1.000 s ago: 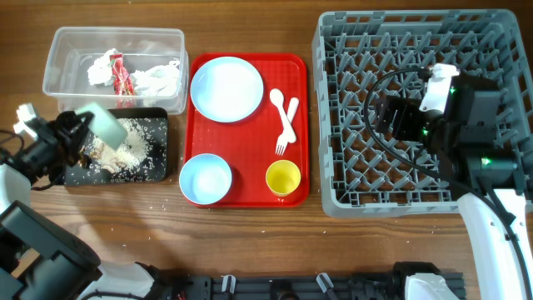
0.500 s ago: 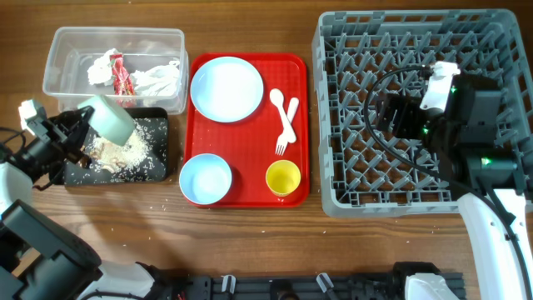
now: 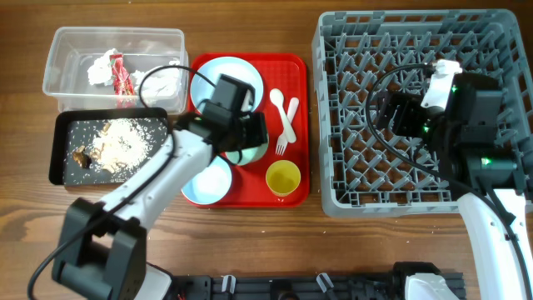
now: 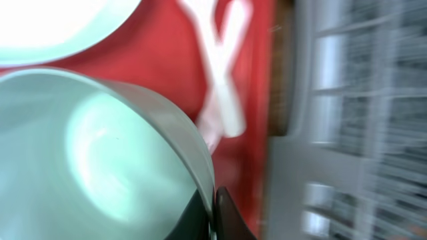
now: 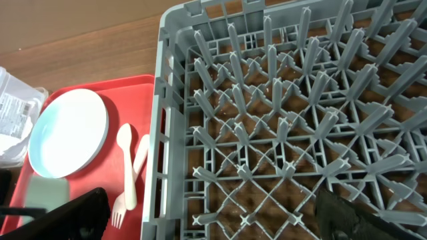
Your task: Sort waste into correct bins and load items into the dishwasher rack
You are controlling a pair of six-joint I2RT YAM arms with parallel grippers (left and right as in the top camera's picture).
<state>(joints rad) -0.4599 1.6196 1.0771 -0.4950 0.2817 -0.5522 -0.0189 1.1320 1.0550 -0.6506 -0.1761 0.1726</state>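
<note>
My left gripper is shut on the rim of the pale green bowl and holds it over the red tray. In the left wrist view the jaws pinch the bowl's wall. The whitish food scraps lie in the black tray. Crumpled napkins with the red-striped wrapper lie in the clear tub. The light blue plate, light blue bowl, yellow cup, spoon and fork sit on the red tray. My right gripper hangs open and empty over the grey rack.
The red tray lies between the bins and the rack. The right wrist view shows the rack's left wall, the plate, the spoon and the green bowl. A few rice grains lie on the wood near the black tray.
My left arm swung right from over the black tray to over the red tray, carrying the green bowl. The right arm has not moved.
</note>
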